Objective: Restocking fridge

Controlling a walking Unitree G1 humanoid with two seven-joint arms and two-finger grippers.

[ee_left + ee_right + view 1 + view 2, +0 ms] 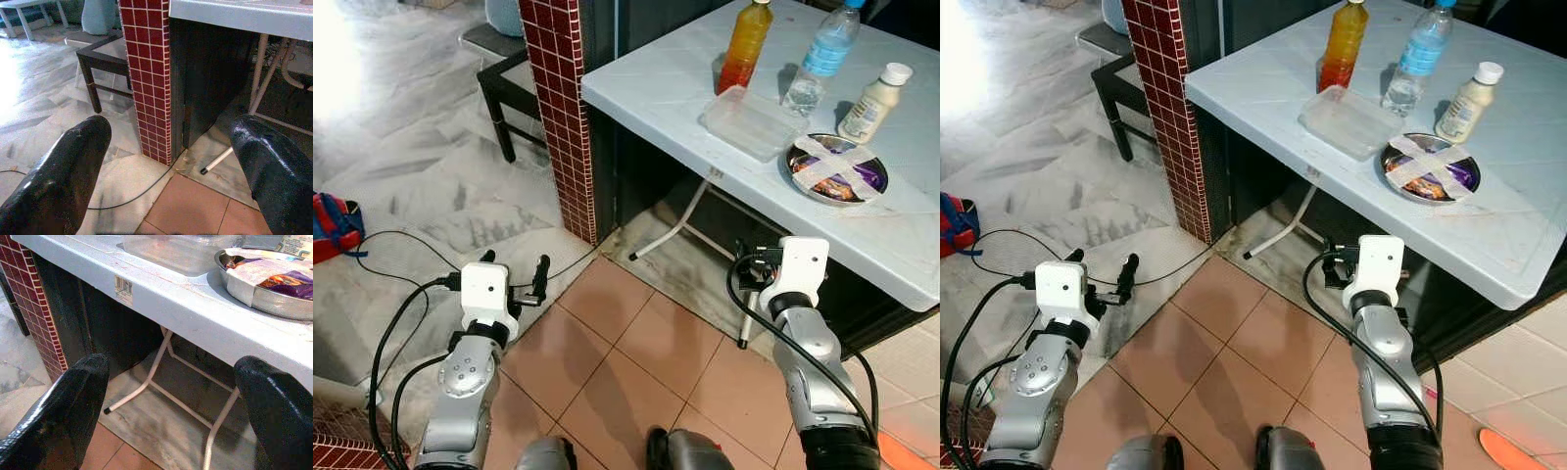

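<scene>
Bottles [745, 46] on table [656, 88], above & ahead of right hand [171, 416], fingers apart.

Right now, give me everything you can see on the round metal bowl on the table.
The round metal bowl is shallow, shiny and silver-looking, sitting upright on the white table near its front edge. Two strips of pale tape cross over its open top in an X. Underneath lie small wrapped packets, purple and orange among them; what they are cannot be read. A clear lidded container lies just beside it, contact uncertain, and a small cream bottle stands behind it. No gripper touches it.
</scene>
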